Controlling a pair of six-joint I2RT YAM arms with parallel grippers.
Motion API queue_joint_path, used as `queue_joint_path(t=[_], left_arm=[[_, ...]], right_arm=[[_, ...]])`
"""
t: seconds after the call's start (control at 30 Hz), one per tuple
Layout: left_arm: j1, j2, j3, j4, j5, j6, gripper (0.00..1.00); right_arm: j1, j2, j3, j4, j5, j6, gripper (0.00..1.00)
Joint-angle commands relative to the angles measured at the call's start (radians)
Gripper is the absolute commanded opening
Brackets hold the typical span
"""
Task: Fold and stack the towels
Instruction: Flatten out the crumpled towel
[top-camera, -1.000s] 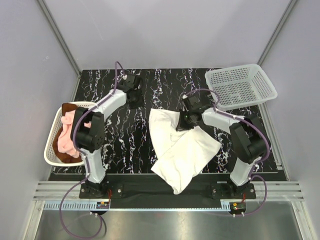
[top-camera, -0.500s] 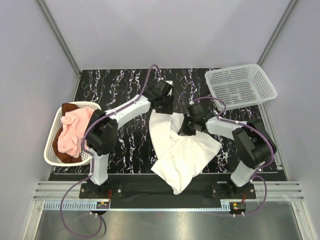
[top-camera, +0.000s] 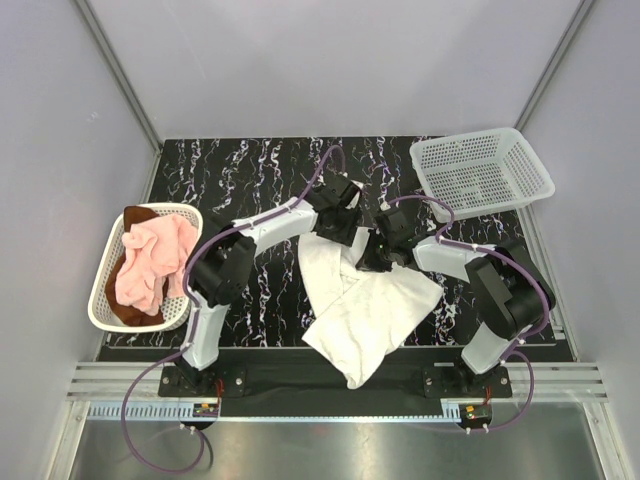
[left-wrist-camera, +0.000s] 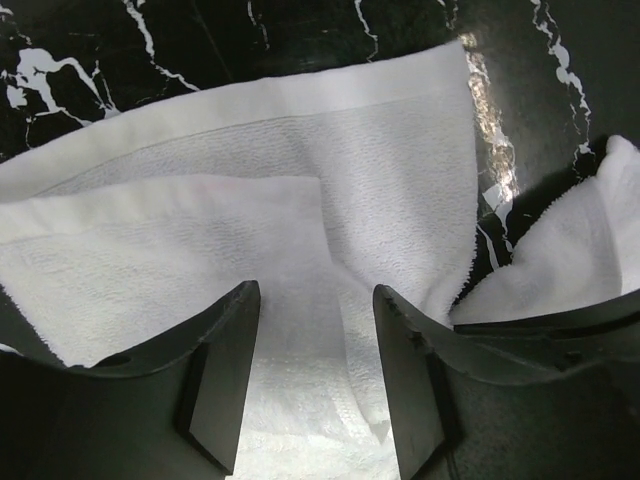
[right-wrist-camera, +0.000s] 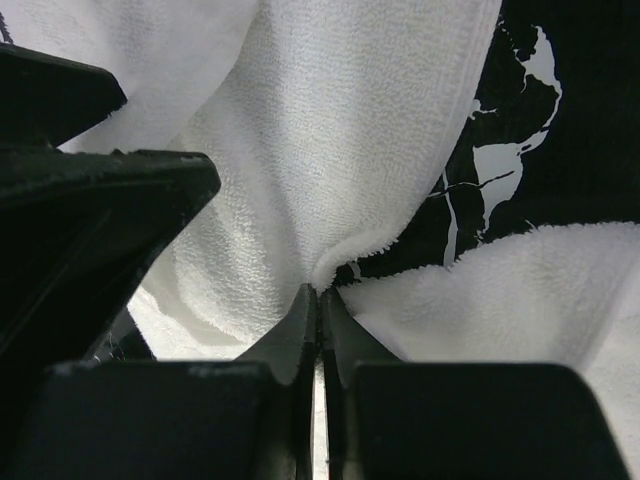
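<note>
**Left arm now at the white towel; first fold not yet made**

Left edge: white mesh basket (top-camera: 104, 302) holds the pale pink towel (top-camera: 150, 262), crumpled, on top of the rust-brown towel (top-camera: 124, 312). Both are as they were a second ago, unfolded.

Centre-left: the left end effector (left-wrist-camera: 315, 300) has swung across from the bare desk (top-camera: 230, 180) near that basket to the far corner of the white towel (top-camera: 372, 312). Its jaws have widened and stand apart, with looped terry and a flat hemmed band below them and nothing gripped.

Centre: the white towel lies rumpled and skewed, one flap doubled over, its near corner hanging past the desk edge.

Centre-right: the right end effector (right-wrist-camera: 318, 295) has hardly moved. Its fingers are pressed together on a small pucker of the white towel.

Right: a second mesh basket (top-camera: 482, 176), rigid plastic, sits at the far corner.

Judgement: the two arms now bracket one edge, set for spreading or folding. Limp pile will sag and drag on the glossy marbled surface.
</note>
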Motion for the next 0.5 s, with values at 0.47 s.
queue_joint_path(t=[0.47], left_arm=[[-0.065, 0.046, 0.050, -0.049, -0.430, 0.064, 0.16]], right_arm=[[0.005, -0.051, 0.007, -0.016, 0.057, 0.002, 0.02]])
